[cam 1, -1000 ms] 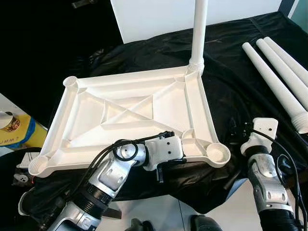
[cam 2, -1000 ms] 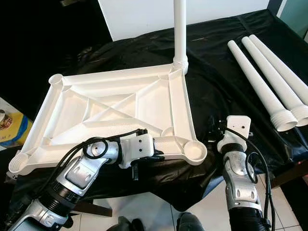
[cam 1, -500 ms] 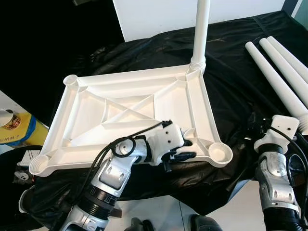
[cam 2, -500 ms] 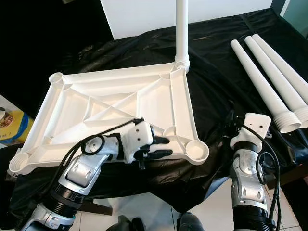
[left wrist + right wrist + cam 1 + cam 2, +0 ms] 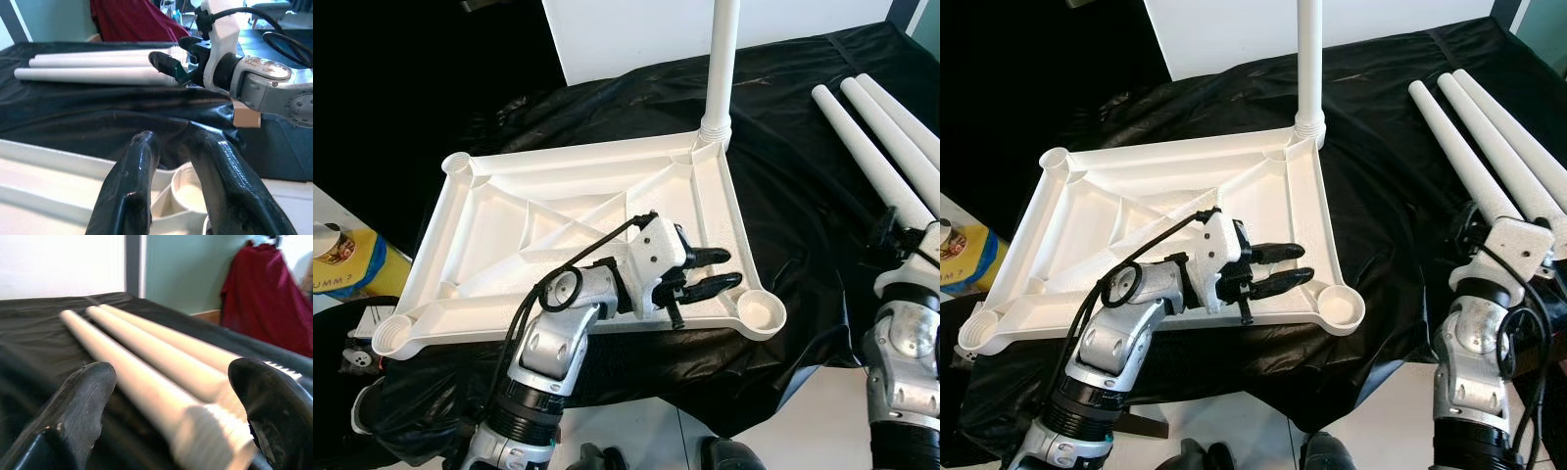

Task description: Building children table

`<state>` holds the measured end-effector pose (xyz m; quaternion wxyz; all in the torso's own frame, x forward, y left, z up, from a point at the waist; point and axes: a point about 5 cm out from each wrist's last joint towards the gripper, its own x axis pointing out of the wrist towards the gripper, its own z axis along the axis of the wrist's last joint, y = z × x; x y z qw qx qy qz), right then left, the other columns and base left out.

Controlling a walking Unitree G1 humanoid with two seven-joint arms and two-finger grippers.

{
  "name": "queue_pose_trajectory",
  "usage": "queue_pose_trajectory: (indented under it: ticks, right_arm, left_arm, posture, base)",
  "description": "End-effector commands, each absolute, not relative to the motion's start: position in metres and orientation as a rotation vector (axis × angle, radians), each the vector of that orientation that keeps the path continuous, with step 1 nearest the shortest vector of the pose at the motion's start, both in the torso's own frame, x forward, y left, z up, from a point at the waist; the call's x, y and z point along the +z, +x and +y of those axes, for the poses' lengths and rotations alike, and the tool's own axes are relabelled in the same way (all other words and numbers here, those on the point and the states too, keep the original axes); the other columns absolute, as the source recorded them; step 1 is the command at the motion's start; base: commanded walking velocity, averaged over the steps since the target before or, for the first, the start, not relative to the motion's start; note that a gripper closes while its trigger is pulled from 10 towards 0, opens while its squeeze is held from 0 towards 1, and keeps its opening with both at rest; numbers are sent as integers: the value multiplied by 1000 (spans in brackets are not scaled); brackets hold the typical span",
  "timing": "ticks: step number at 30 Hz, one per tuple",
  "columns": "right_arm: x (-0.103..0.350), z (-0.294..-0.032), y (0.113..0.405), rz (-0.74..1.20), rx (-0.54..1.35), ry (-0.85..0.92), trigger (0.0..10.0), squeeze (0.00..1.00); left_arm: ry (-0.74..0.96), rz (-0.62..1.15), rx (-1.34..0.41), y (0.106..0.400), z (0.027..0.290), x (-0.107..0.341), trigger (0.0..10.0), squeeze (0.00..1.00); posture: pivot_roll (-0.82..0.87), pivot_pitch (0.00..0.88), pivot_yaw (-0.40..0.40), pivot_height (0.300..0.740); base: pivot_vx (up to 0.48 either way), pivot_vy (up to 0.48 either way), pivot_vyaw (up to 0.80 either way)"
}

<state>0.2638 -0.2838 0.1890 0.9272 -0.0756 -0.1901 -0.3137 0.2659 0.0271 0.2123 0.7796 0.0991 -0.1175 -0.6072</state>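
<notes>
Black cloth [image 5: 803,176] covers the table, and on it lies a white tabletop [image 5: 568,235] turned underside up, its ribs and corner sockets showing. One leg [image 5: 722,59] stands upright, screwed into the far right corner socket. Three loose legs [image 5: 1489,166] lie side by side on the cloth to the right, well apart from the tabletop, their threaded ends toward the robot.

Over the near right part of the tabletop hovers the left pincer [image 5: 713,271], its two black fingers [image 5: 129,191] parted with nothing between them, pointing toward the empty near right socket [image 5: 761,311]. From the left wrist view the fingers sit just above the tabletop's rim, with that socket just past their tips.

At the right edge of the table, the right pincer [image 5: 176,401] is released, its fingers [image 5: 80,401] spread wide on either side of the threaded end of the nearest loose leg [image 5: 146,387], not closed on it. The same pincer shows in the left wrist view at the legs' near ends.

A yellow and blue packet [image 5: 342,264] lies off the table's left side. A white panel [image 5: 626,29] stands behind the table.
</notes>
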Motion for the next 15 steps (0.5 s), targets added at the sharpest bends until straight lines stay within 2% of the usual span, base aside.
queue_pose_trajectory:
  ticks: [1, 6, 10, 15]
  right_arm:
    - [188, -289, 260, -367, -675, -150, 10000, 0]
    - [189, -297, 255, -350, -707, -152, 10000, 0]
    - [188, -316, 244, -315, -743, -133, 10000, 0]
    - [183, -321, 244, -277, -721, -122, 10000, 0]
  left_arm:
    - [166, -266, -1115, 273, 33, 216, 10000, 0]
    - [145, -272, -1120, 271, 31, 218, 10000, 0]
    - [116, -270, -1139, 268, 29, 220, 10000, 0]
    - [109, -265, -1143, 267, 28, 220, 10000, 0]
  posture:
    - [-189, 159, 120, 740]
    - [-190, 163, 119, 740]
    - [-198, 172, 120, 740]
    - [-201, 176, 126, 740]
  base:
    - [0, 0, 0]
    - [0, 0, 0]
    - [0, 0, 0]
    - [0, 0, 0]
